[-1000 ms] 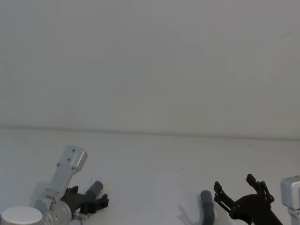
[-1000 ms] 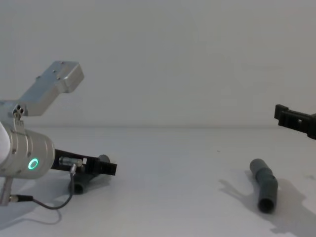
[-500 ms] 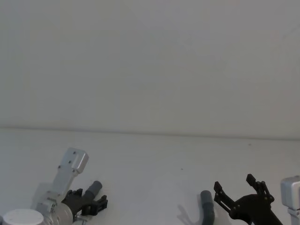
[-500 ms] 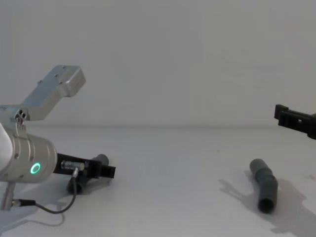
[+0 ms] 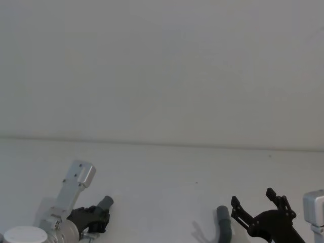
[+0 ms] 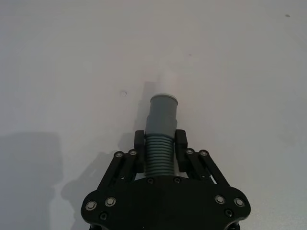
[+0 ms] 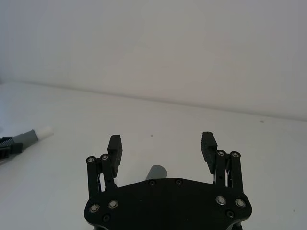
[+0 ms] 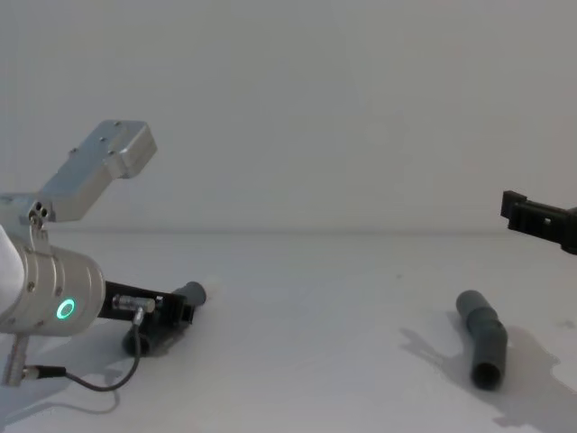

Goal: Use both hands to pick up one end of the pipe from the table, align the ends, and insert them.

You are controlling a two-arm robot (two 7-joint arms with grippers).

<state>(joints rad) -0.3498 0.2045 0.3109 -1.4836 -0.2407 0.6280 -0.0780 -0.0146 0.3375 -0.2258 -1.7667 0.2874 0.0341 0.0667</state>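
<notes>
Left: the left gripper [image 6: 160, 146], low over the table [image 8: 315, 361], has its fingers clamped on the ribbed section [image 6: 159, 160] of the spigot-tipped pipe piece [image 6: 162, 112]. Right: the open-cuff pipe piece [image 8: 482, 336] lies on the table, well apart from the first. The right gripper [image 7: 161, 143] hovers above it, fingers spread wide.

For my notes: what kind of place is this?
Probably a robotics lab bench: a white table before a plain wall, the left gripper shut on one pipe piece, the right gripper open near the other piece.
</notes>
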